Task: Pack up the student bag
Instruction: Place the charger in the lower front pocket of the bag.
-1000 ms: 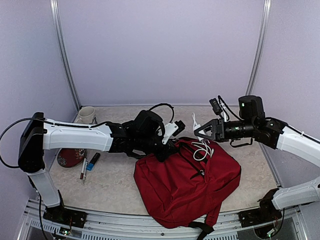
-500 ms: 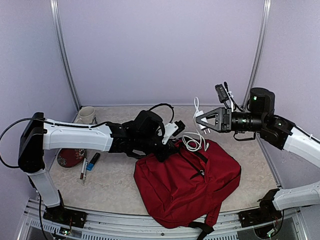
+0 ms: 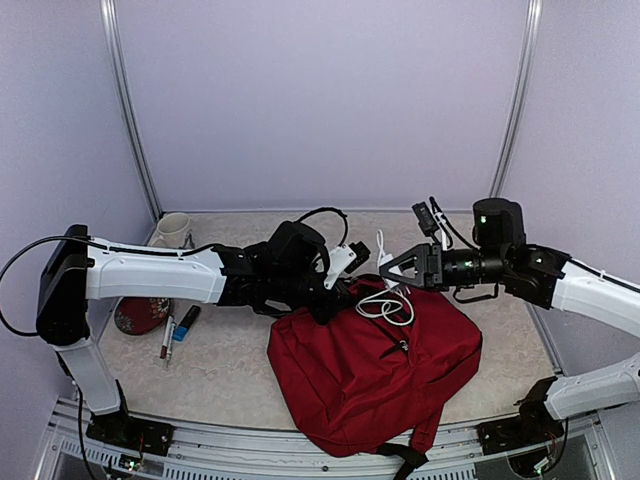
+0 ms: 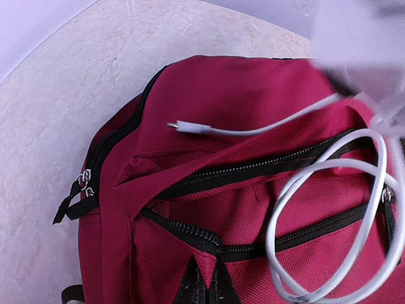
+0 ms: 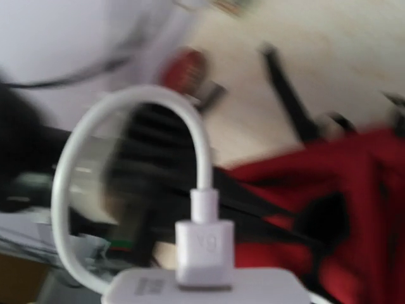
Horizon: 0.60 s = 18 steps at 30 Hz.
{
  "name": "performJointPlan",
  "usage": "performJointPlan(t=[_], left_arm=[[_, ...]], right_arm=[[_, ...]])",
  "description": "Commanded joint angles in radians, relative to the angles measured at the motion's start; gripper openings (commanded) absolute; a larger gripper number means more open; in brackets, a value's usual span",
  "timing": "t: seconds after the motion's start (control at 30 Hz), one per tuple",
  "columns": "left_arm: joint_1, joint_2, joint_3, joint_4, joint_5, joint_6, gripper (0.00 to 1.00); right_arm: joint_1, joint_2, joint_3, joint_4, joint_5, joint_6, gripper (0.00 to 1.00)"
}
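Note:
The student bag (image 3: 370, 370) is a dark-red backpack with black zippers, lying flat in the middle of the table. My left gripper (image 3: 325, 302) is shut on a pinch of red fabric at a zipper's edge (image 4: 212, 263), holding the pocket's mouth up. My right gripper (image 3: 392, 266) hovers just above the bag's top edge, shut on a white charger (image 5: 202, 285). Its white cable (image 3: 388, 305) hangs down in loops onto the bag (image 4: 240, 107). The plug end of the cable (image 4: 190, 127) rests on the bag's upper flap. The right wrist view is blurred.
A pale mug (image 3: 172, 230) stands at the back left. A red round thing (image 3: 140, 315), a pen (image 3: 167, 338) and a small blue item (image 3: 186, 322) lie at the left. A black bag strap (image 3: 400, 455) hangs over the front edge.
My right gripper rose with the charger, then came back down and leftward over the bag's top. The cable loops shifted with it. The left arm has stayed still.

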Motion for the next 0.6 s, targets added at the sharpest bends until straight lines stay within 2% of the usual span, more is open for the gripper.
performJointPlan(t=[0.0,0.2,0.4,0.57], left_arm=[[-0.013,-0.050,-0.004,0.042,0.027,0.006,0.00],[-0.024,-0.056,-0.004,0.062,0.037,0.008,0.00],[-0.027,-0.076,-0.021,0.112,0.090,-0.007,0.00],[-0.027,-0.086,-0.019,0.132,0.146,-0.006,0.00]], right_arm=[[0.022,0.071,-0.010,-0.141,0.117,-0.074,0.00],[0.041,0.204,0.019,-0.224,0.066,-0.128,0.00],[0.041,0.260,0.053,-0.323,0.177,-0.172,0.00],[0.027,0.329,0.120,-0.437,0.326,-0.226,0.00]])
